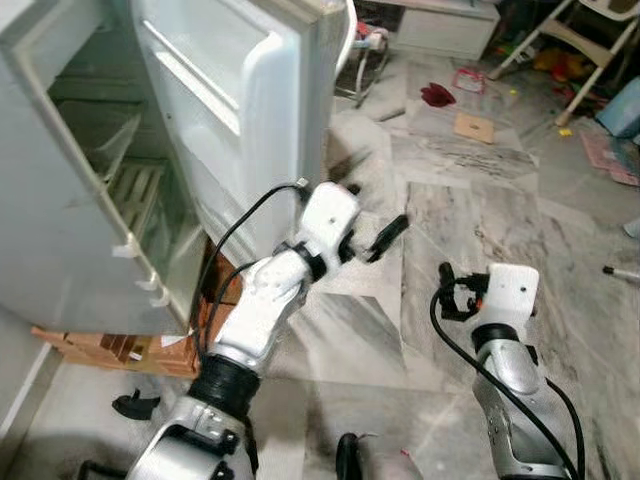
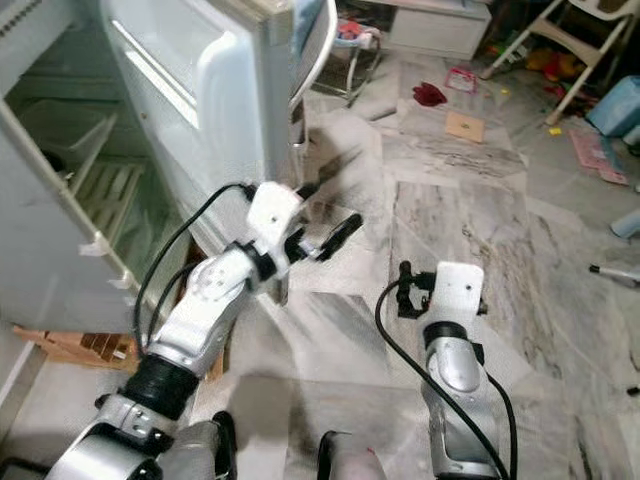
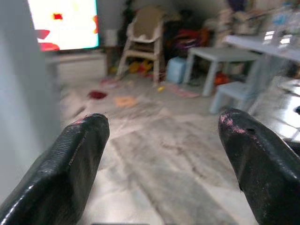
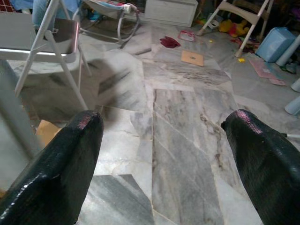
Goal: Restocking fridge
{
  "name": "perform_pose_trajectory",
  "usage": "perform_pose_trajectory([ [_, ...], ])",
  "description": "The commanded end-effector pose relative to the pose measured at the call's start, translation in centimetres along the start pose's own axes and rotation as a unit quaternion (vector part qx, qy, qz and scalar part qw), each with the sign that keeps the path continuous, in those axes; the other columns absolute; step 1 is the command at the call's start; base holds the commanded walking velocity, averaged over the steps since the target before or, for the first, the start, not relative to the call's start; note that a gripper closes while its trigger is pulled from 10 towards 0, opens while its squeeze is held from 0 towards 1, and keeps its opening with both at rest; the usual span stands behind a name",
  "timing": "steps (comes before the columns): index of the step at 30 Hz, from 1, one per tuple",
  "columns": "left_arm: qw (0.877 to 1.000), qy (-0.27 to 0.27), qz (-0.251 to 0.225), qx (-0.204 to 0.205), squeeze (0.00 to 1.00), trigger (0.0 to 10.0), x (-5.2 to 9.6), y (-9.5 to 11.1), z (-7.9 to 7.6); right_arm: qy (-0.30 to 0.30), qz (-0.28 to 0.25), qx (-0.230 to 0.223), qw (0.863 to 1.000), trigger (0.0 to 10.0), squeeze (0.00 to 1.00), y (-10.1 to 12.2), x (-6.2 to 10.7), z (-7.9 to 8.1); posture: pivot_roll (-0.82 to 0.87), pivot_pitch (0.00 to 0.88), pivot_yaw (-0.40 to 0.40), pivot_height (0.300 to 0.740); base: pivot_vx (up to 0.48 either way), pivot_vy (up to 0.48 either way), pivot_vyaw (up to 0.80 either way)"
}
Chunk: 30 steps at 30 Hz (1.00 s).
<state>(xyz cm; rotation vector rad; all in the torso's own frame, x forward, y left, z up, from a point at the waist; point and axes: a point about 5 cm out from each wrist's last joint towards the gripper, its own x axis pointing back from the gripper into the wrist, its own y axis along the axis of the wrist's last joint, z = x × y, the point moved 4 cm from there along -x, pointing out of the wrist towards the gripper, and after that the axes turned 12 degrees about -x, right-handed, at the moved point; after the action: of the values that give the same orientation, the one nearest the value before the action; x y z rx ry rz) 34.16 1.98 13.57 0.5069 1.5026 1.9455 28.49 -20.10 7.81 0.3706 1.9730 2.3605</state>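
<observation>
Both grippers spread, empty: left gripper (image 3: 161, 140) beside fridge door (image 1: 235, 100), right gripper (image 4: 164, 150) apparently over floor.

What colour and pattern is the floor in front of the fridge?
The floor is grey-and-white veined marble tile, clearest in the right wrist view.

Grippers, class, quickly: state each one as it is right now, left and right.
Left gripper: open, holding nothing, beside the open fridge door.
Right gripper: open, holding nothing, over the marble floor.
</observation>
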Motion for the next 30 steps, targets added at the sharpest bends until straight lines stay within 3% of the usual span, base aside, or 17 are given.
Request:
perform_pose_trajectory([
  [1,1.0,0.012,0.0,0.012,0.0,10.0,0.3,-0.1,0.6,0.002,-0.006,0.002,1.0,10.0,0.0,0.4,0.1,0.0,0.0,0.077,-0.079,0.74,0.0,-0.42,-0.48],
  [9,0.998,0.06,0.029,0.009,0.0,10.0,2.8,-2.0,2.9,0.022,-0.012,0.002,1.0,10.0,0.0,0.7,-0.6,1.1,0.0,0.072,-0.086,0.74,0.323,-0.347,-0.45],
  [15,0.998,0.061,0.029,0.01,0.0,10.0,2.9,-2.1,2.9,0.025,-0.014,0.002,1.0,10.0,0.0,0.8,-0.7,1.2,0.0,0.071,-0.088,0.74,0.379,-0.292,0.0],
  [21,0.998,0.047,0.038,0.0,0.0,10.0,2.7,-2.5,1.8,0.025,-0.015,0.004,1.0,10.0,0.0,0.8,-0.8,1.4,0.0,0.062,-0.085,0.74,0.418,-0.135,0.0],
  [30,0.992,0.109,0.07,0.001,0.0,10.0,3.2,-3.7,4.1,0.028,-0.016,0.002,0.999,10.0,0.0,0.7,-0.9,1.6,0.0,0.056,-0.08,0.74,0.48,0.0,0.0],
])
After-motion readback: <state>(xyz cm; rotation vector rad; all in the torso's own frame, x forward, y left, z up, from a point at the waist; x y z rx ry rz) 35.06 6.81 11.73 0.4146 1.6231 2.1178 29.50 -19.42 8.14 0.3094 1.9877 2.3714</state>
